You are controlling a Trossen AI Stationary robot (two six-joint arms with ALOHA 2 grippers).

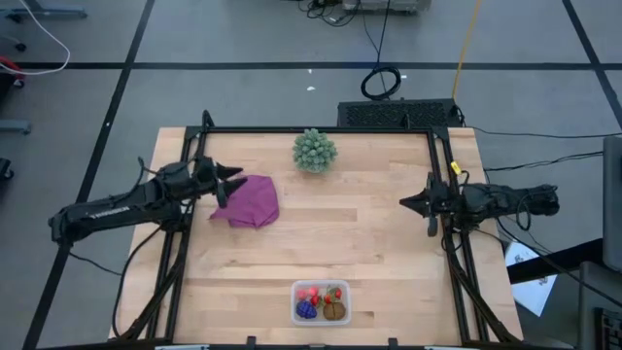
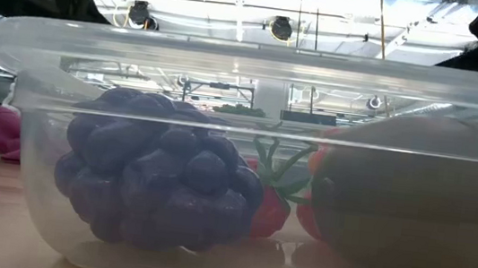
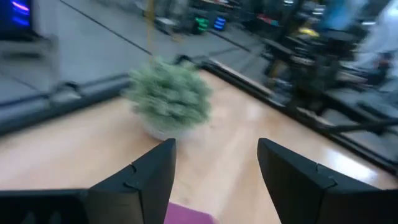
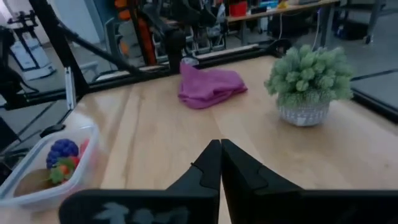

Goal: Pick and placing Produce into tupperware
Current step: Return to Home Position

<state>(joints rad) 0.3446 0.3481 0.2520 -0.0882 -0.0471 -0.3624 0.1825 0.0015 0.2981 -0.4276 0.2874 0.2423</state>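
Left hand (image 1: pixel 231 185) part open, right hand (image 1: pixel 408 202) closed, both empty.
I judge the task finished: all produce (image 1: pixel 308 310) lies in the tupperware (image 1: pixel 294 292), lower centre.

Left arm (image 1: pixel 117 204): dark, slender links are seen, with a pale marking along the forearm.
Right arm (image 1: pixel 505 202): black, bulkier housing is shown, with black cables (image 1: pixel 530 216) looped alongside.
Jaws: matte black, wedge-shaped fingers (image 3: pixel 149 180) are tapered to narrow tips.
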